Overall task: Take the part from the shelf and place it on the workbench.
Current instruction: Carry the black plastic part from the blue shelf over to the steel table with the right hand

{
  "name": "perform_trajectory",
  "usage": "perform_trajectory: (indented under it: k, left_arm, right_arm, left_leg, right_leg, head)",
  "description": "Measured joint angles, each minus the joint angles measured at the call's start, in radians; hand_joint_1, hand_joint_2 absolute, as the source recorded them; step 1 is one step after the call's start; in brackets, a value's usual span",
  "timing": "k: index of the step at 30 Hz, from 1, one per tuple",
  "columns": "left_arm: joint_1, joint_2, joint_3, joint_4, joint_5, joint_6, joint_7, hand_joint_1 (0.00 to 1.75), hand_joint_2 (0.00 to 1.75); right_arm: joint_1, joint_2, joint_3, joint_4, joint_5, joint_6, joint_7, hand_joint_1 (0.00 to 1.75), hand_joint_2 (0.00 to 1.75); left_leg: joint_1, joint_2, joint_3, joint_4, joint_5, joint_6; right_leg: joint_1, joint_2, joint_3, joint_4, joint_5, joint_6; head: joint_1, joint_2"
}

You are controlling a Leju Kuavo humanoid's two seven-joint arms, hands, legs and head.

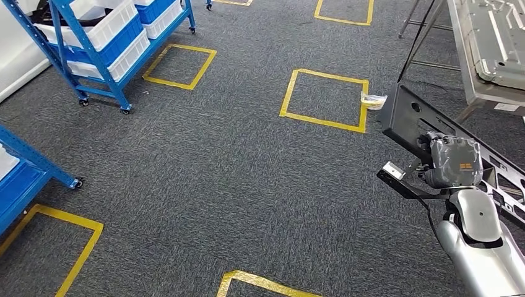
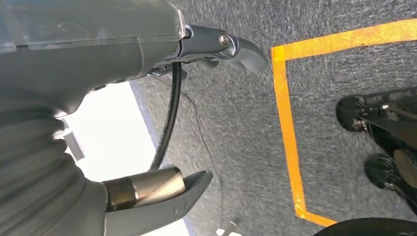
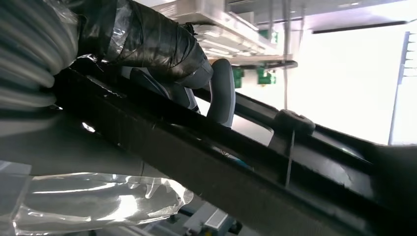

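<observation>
My right hand (image 1: 454,162) grips a long black metal part (image 1: 408,117) with cut-outs, held tilted above the carpet at the right of the head view. In the right wrist view the hand (image 3: 162,54), wrapped in dark tape, is closed over the black part (image 3: 275,182), which runs across the picture. A grey workbench (image 1: 489,62) carrying a flat grey metal panel stands at the far right. My left hand (image 2: 147,113) hangs over the carpet with its fingers apart and nothing in it. Blue shelves (image 1: 93,55) with white and blue bins stand at the far left.
Yellow tape squares (image 1: 325,99) mark the grey carpet. A second blue shelf frame (image 1: 31,167) stands on castors at the left edge. A small clear plastic scrap (image 1: 373,100) lies beside one square. Dark castors (image 2: 378,132) show in the left wrist view.
</observation>
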Motion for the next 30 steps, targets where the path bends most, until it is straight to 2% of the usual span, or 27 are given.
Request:
perform_trajectory:
  k: [2, 3, 4, 5, 6, 7, 9, 10, 11, 12, 13, 14, 16, 18, 19, 20, 21, 22, 23, 25, 26, 27, 29, 30]
  left_arm:
    - [-0.001, 0.000, -0.006, 0.000, 0.002, 0.000, 0.000, 0.00, 1.75]
    - [0.000, 0.000, -0.009, 0.000, 0.004, -0.001, 0.000, 0.00, 1.75]
    - [0.000, 0.000, -0.011, 0.000, 0.005, -0.001, 0.000, 0.00, 1.75]
    - [0.000, -0.001, -0.014, 0.000, 0.006, 0.000, 0.000, 0.00, 1.75]
    - [0.000, -0.001, -0.016, 0.000, 0.008, 0.000, 0.000, 0.00, 1.75]
    - [0.000, -0.001, -0.018, 0.000, 0.010, 0.000, 0.000, 0.00, 1.75]
    - [-0.001, -0.001, -0.023, 0.000, 0.014, 0.000, 0.000, 0.00, 1.75]
    - [-0.001, -0.001, -0.024, 0.000, 0.016, 0.001, 0.000, 0.00, 1.75]
    - [-0.001, 0.000, -0.025, 0.000, 0.019, 0.001, 0.000, 0.00, 1.75]
    - [-0.001, 0.000, -0.026, 0.000, 0.022, 0.002, 0.000, 0.00, 1.75]
    - [-0.002, 0.000, -0.027, 0.000, 0.025, 0.002, 0.001, 0.00, 1.75]
    - [-0.002, 0.000, -0.027, 0.000, 0.028, 0.002, 0.001, 0.00, 1.75]
    - [-0.002, 0.000, -0.028, 0.000, 0.032, 0.002, 0.001, 0.00, 1.75]
    - [0.002, -0.001, -0.029, 0.000, 0.035, 0.002, 0.000, 0.00, 1.75]
    - [0.004, -0.001, -0.030, 0.000, 0.035, 0.001, 0.000, 0.00, 1.75]
    - [0.005, -0.001, -0.031, 0.000, 0.035, 0.001, 0.000, 0.00, 1.75]
    - [0.006, -0.001, -0.031, 0.000, 0.035, 0.001, 0.001, 0.00, 1.75]
    - [0.006, -0.001, -0.032, 0.000, 0.035, 0.001, 0.001, 0.00, 1.75]
    - [0.006, -0.001, -0.032, 0.000, 0.036, 0.001, 0.001, 0.00, 1.75]
    - [0.007, 0.000, -0.033, 0.000, 0.036, 0.001, 0.001, 0.00, 1.75]
    - [0.008, 0.001, -0.033, 0.001, 0.037, 0.001, 0.001, 0.00, 1.75]
    - [0.008, 0.002, -0.034, 0.001, 0.039, 0.001, 0.001, 0.00, 1.75]
    - [0.006, 0.003, -0.035, 0.001, 0.043, 0.001, 0.001, 0.00, 1.75]
    - [0.004, 0.004, -0.035, 0.001, 0.045, 0.000, 0.000, 0.00, 1.75]
  right_arm:
    - [-0.027, -0.001, 0.011, 0.020, 0.004, -0.001, 0.005, 1.75, 1.75]
    - [-0.042, -0.001, 0.016, 0.030, 0.006, -0.002, 0.006, 1.75, 1.75]
    - [-0.053, -0.001, 0.020, 0.037, 0.009, -0.003, 0.008, 1.75, 1.75]
    - [-0.062, -0.002, 0.025, 0.044, 0.011, -0.004, 0.010, 1.75, 1.75]
    - [-0.072, -0.004, 0.028, 0.048, 0.012, -0.004, 0.012, 1.75, 1.75]
    - [-0.083, -0.006, 0.031, 0.050, 0.012, -0.004, 0.014, 1.75, 1.75]
    - [-0.108, -0.012, 0.034, 0.052, 0.009, -0.001, 0.016, 1.75, 1.75]
    - [-0.119, -0.016, 0.034, 0.050, 0.005, 0.002, 0.017, 1.75, 1.75]
    - [-0.126, -0.021, 0.034, 0.047, 0.001, 0.005, 0.018, 1.75, 1.75]
    - [-0.130, -0.026, 0.035, 0.044, -0.003, 0.009, 0.018, 1.75, 1.75]
    - [-0.133, -0.032, 0.034, 0.042, -0.005, 0.012, 0.018, 1.75, 1.75]
    - [-0.133, -0.038, 0.034, 0.039, -0.007, 0.015, 0.019, 1.75, 1.75]
    - [-0.137, -0.048, 0.034, 0.035, -0.010, 0.018, 0.020, 1.75, 1.75]
    - [-0.138, -0.052, 0.034, 0.032, -0.014, 0.019, 0.022, 1.75, 1.75]
    - [-0.137, -0.052, 0.034, 0.032, -0.017, 0.020, 0.022, 1.75, 1.75]
    - [-0.134, -0.053, 0.034, 0.032, -0.018, 0.020, 0.022, 1.75, 1.75]
    - [-0.131, -0.053, 0.034, 0.032, -0.019, 0.020, 0.022, 1.75, 1.75]
    - [-0.130, -0.054, 0.034, 0.032, -0.020, 0.020, 0.022, 1.75, 1.75]
    - [-0.130, -0.056, 0.034, 0.032, -0.020, 0.021, 0.022, 1.75, 1.75]
    - [-0.131, -0.060, 0.033, 0.032, -0.020, 0.025, 0.022, 1.75, 1.75]
    - [-0.131, -0.063, 0.033, 0.033, -0.020, 0.028, 0.022, 1.75, 1.75]
    - [-0.131, -0.068, 0.033, 0.034, -0.021, 0.034, 0.022, 1.75, 1.75]
    - [-0.129, -0.086, 0.030, 0.039, -0.023, 0.052, 0.023, 1.75, 1.75]
    - [-0.129, -0.098, 0.028, 0.043, -0.025, 0.063, 0.023, 1.75, 1.75]
  left_leg:
    - [0.000, 0.028, 0.006, -0.014, 0.007, 0.007]
    - [-0.002, 0.041, 0.006, -0.015, 0.007, 0.010]
    - [-0.003, 0.055, 0.005, -0.013, 0.005, 0.011]
    - [-0.003, 0.068, 0.005, -0.011, 0.002, 0.011]
    - [-0.003, 0.080, 0.005, -0.008, -0.001, 0.010]
    - [-0.002, 0.092, 0.005, -0.004, -0.004, 0.008]
    - [-0.004, 0.113, 0.006, 0.007, -0.014, 0.001]
    - [-0.005, 0.122, 0.006, 0.013, -0.020, -0.005]
    - [-0.007, 0.130, 0.006, 0.017, -0.024, -0.010]
    - [-0.010, 0.138, 0.008, 0.019, -0.027, -0.016]
    - [-0.010, 0.147, 0.010, 0.019, -0.029, -0.020]
    - [-0.007, 0.144, 0.011, 0.021, -0.033, -0.025]
    - [0.000, 0.103, -0.004, 0.060, -0.065, -0.034]
    - [0.006, 0.054, -0.055, 0.175, -0.129, -0.038]
    - [0.006, 0.045, -0.090, 0.245, -0.157, -0.039]
    - [0.006, 0.042, -0.117, 0.297, -0.169, -0.037]
    - [0.006, 0.040, -0.130, 0.315, -0.162, -0.034]
    - [0.005, 0.036, -0.123, 0.291, -0.133, -0.029]
    - [0.004, 0.023, -0.100, 0.231, -0.092, -0.023]
    - [0.003, -0.028, -0.043, 0.098, -0.028, -0.011]
    - [0.002, -0.048, -0.025, 0.057, -0.014, -0.009]
    - [0.002, -0.056, -0.016, 0.038, -0.012, -0.008]
    - [0.000, -0.036, -0.010, 0.025, -0.008, -0.004]
    - [0.000, -0.023, -0.006, 0.014, -0.002, 0.000]
  right_leg:
    - [0.003, -0.059, -0.040, 0.083, -0.049, 0.005]
    - [0.003, -0.081, -0.072, 0.148, -0.081, 0.008]
    - [0.001, -0.092, -0.101, 0.208, -0.103, 0.012]
    - [-0.001, -0.097, -0.119, 0.245, -0.110, 0.015]
    - [-0.004, -0.102, -0.119, 0.247, -0.099, 0.018]
    - [-0.007, -0.110, -0.099, 0.209, -0.071, 0.021]
    - [-0.006, -0.147, -0.032, 0.079, -0.013, 0.023]
    - [-0.003, -0.162, -0.008, 0.030, 0.002, 0.018]
    - [0.001, -0.170, 0.003, 0.004, 0.005, 0.011]
    - [0.005, -0.166, 0.003, 0.001, 0.002, 0.003]
    - [0.004, -0.152, 0.002, -0.001, 0.004, -0.005]
    - [0.004, -0.142, 0.002, -0.003, 0.005, -0.012]
    - [0.001, -0.122, 0.003, -0.007, 0.010, -0.025]
    - [0.002, -0.100, 0.004, -0.009, 0.012, -0.033]
    - [0.004, -0.088, 0.003, -0.008, 0.012, -0.035]
    - [0.007, -0.074, 0.003, -0.008, 0.012, -0.036]
    - [0.009, -0.059, 0.003, -0.007, 0.012, -0.036]
    - [0.010, -0.044, 0.003, -0.006, 0.012, -0.037]
    - [0.010, -0.030, 0.004, -0.005, 0.012, -0.037]
    - [0.009, -0.002, 0.003, -0.003, 0.013, -0.034]
    - [0.007, 0.011, 0.000, -0.003, 0.015, -0.030]
    - [0.004, 0.024, -0.004, -0.003, 0.018, -0.024]
    - [-0.002, 0.044, -0.010, -0.008, 0.024, -0.011]
    - [-0.002, 0.029, -0.013, -0.005, 0.021, -0.006]
  head:
    - [0.002, 0.000]
    - [0.003, 0.000]
    - [0.004, 0.000]
    - [0.004, 0.000]
    - [0.004, 0.000]
    - [0.004, 0.000]
    - [0.004, 0.000]
    - [0.004, 0.000]
    - [0.003, 0.000]
    - [0.003, 0.000]
    - [0.002, 0.000]
    - [0.002, 0.000]
    - [0.002, 0.000]
    - [0.002, 0.000]
    - [0.002, 0.000]
    - [0.002, 0.000]
    - [0.002, 0.000]
    - [0.002, 0.000]
    - [0.002, 0.000]
    - [0.002, 0.000]
    - [0.002, 0.000]
    - [0.002, 0.000]
    - [0.002, 0.000]
    - [0.003, 0.000]
